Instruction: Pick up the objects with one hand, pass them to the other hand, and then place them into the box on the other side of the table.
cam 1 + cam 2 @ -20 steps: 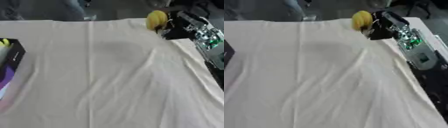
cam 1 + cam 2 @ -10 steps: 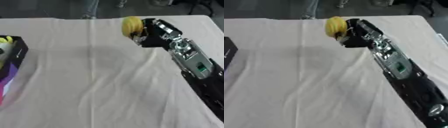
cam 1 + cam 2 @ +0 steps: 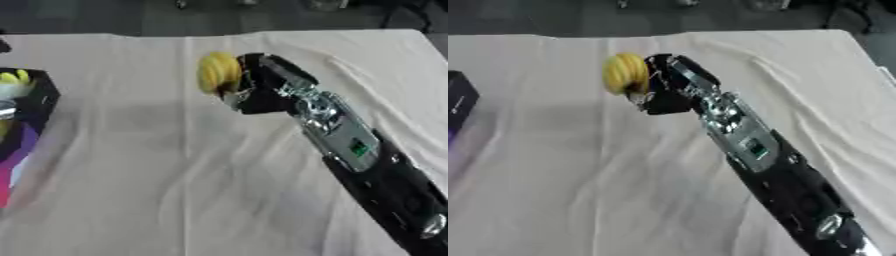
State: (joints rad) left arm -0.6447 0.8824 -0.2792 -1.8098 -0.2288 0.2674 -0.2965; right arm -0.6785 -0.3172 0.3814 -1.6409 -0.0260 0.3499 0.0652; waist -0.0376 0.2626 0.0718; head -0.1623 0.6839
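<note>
**Right hand holds yellow object above mid-worktop**

Cloth (image 3: 157, 190) in a cream colour covers the worktop (image 3: 833, 45), and its near and middle stretch lies bare apart from soft creases, leaving wide open room on the left and centre. From the lower right corner the robot's right arm (image 3: 350, 145) runs diagonally up toward the middle. At its end the right hand (image 3: 254, 92) has its fingers curled round a yellow object (image 3: 218, 72), rounded and ribbed, which sits over the cloth a little left of centre. At the left edge stands the box (image 3: 31, 107), dark-walled with purple and pink on its side, holding something yellow and something pale; it is well apart from the hand. Beyond, the worktop's far edge meets dark floor. The left hand shows only partly, at the left edge of the left eye view.
</note>
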